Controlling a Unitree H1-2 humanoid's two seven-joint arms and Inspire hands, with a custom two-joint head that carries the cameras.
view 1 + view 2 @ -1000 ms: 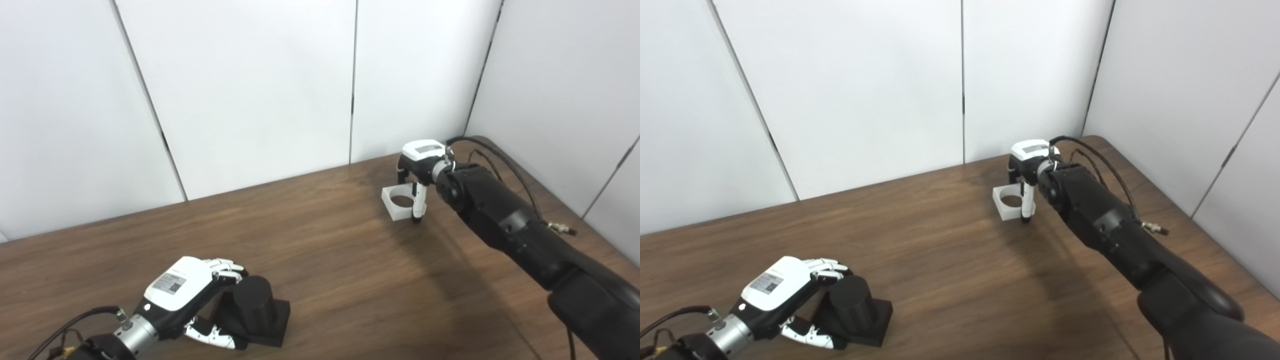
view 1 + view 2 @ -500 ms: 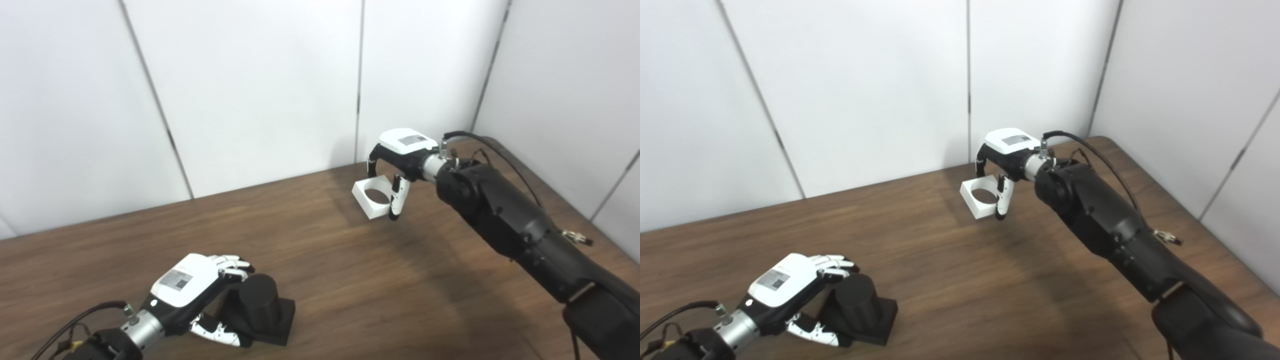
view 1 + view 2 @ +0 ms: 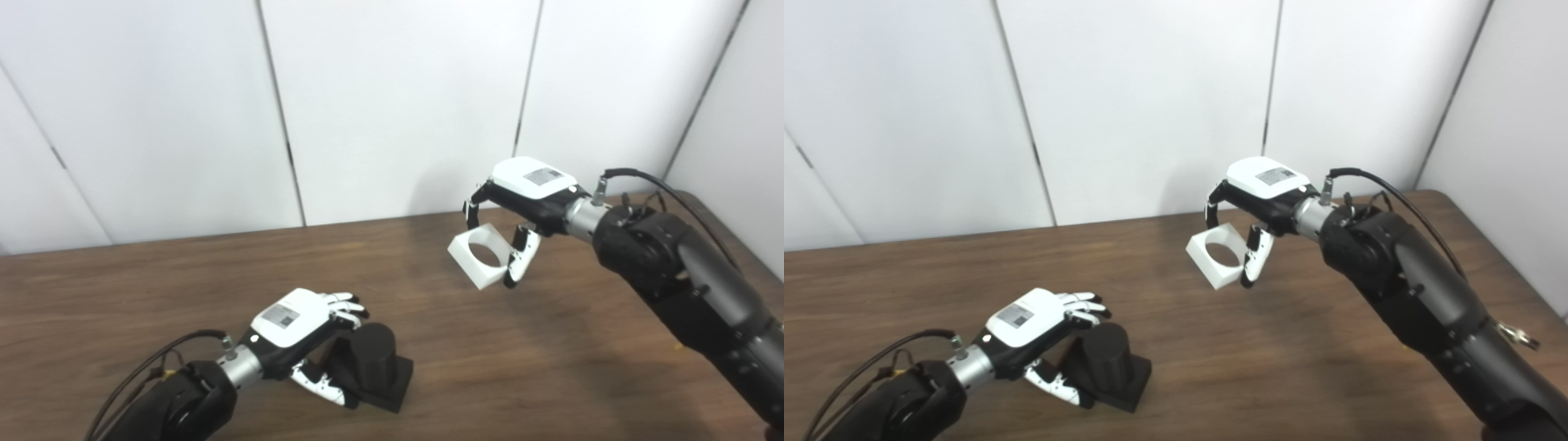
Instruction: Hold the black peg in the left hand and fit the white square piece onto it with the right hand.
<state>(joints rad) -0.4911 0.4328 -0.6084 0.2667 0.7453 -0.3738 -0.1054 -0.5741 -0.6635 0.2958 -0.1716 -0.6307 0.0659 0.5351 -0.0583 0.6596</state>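
Observation:
The black peg [image 3: 372, 361], a round post on a square base, rests on the wooden table [image 3: 551, 367] at the front left. My left hand [image 3: 306, 334] is curled around it, fingers over the post top and thumb at the base. My right hand [image 3: 520, 214] is shut on the white square piece [image 3: 481, 257], which has a round hole, and holds it tilted in the air above the table, to the right of and beyond the peg. The same shows in the right eye view: peg [image 3: 1108, 367], white piece [image 3: 1217, 257].
White wall panels [image 3: 392, 104] stand close behind the table's far edge. A black cable [image 3: 661, 184] loops off my right forearm. The table's right edge [image 3: 735, 245] lies near my right arm.
My right hand has lifted the white square piece off the table and carried it left toward the peg. The camera has shifted, so the whole scene sits further right. My left hand stays on the peg.

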